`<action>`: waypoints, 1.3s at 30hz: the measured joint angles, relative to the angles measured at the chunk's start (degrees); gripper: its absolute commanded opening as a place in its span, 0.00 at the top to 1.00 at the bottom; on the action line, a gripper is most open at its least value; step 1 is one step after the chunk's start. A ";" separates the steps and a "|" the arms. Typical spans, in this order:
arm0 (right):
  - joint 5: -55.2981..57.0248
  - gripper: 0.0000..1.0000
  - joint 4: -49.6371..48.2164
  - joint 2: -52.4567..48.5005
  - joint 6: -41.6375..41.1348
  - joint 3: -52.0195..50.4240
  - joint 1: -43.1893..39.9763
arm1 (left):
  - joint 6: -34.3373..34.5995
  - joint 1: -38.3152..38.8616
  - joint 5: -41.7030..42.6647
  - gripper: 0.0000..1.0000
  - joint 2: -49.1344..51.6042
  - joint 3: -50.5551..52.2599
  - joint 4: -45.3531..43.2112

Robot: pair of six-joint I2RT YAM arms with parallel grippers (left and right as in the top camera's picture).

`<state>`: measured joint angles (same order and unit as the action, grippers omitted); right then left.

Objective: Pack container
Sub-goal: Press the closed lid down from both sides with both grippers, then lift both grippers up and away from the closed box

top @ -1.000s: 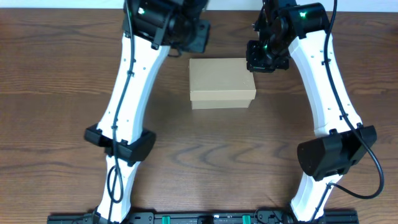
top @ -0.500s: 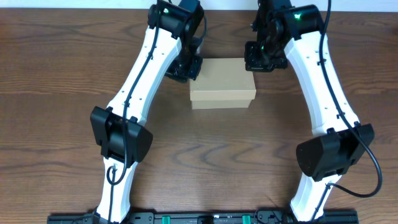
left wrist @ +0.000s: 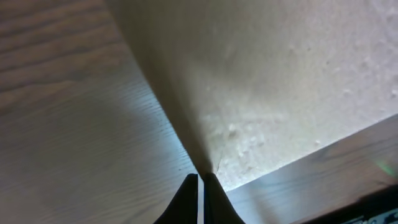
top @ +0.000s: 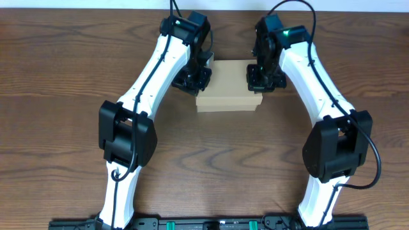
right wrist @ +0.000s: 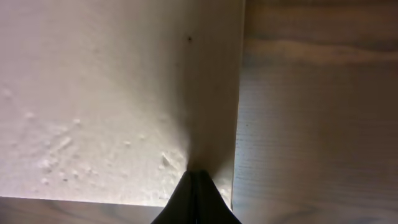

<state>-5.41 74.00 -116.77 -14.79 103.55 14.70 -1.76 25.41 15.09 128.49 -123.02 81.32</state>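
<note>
The container is a plain tan cardboard box with its lid down, at the far middle of the table. My left gripper is shut, and its tips touch the box's left top edge. A thin slit shows between the left fingertips. My right gripper is shut, with its tips resting on the lid just inside the right edge. The right fingertips are pressed together. Neither gripper holds anything.
The brown wood table lies all round the box. Both white arms reach in from the near edge and flank the box. No tape rolls or other objects are in view.
My left gripper has come down and toward the near side to the box's left edge. My right gripper has come down and slightly left onto the box's right edge. The box has not moved.
</note>
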 measured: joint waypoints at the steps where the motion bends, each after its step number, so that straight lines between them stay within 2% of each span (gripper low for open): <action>1: 0.00 0.99 -0.33 0.00 0.00 -0.74 0.00 | -0.07 0.00 0.20 0.94 0.00 0.81 -0.48; 18: -0.11 0.99 -4.20 1.25 -0.04 -4.00 0.00 | -0.66 -0.15 0.20 0.94 -2.19 6.80 -4.76; 21: 0.00 0.99 -3.28 1.25 -0.04 -1.90 -0.24 | -0.48 -1.01 -1.31 0.94 -4.96 7.89 -5.73; 25: 1.14 0.99 -0.33 1.79 -0.02 6.14 -1.73 | 0.33 -5.11 -3.23 0.94 -12.70 8.26 -6.88; 30: 3.28 0.99 3.34 6.60 0.28 18.71 -5.95 | 0.70 -14.84 -6.82 0.84 -26.64 8.09 -5.90; 33: 4.28 0.99 3.50 11.45 1.11 24.35 -8.57 | 0.63 -20.81 -8.26 0.72 -33.22 7.91 -4.33; 36: 5.05 0.99 2.21 16.06 2.32 27.26 -9.73 | 0.52 -25.55 -8.76 0.68 -37.51 7.91 -2.84; 39: 5.29 0.99 -0.87 20.55 3.45 28.04 -9.75 | 0.33 -29.62 -9.20 0.58 -40.52 7.91 -2.12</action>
<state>-0.12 73.12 -96.23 -11.33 131.59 4.95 -1.43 -4.21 5.89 87.96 -115.11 79.20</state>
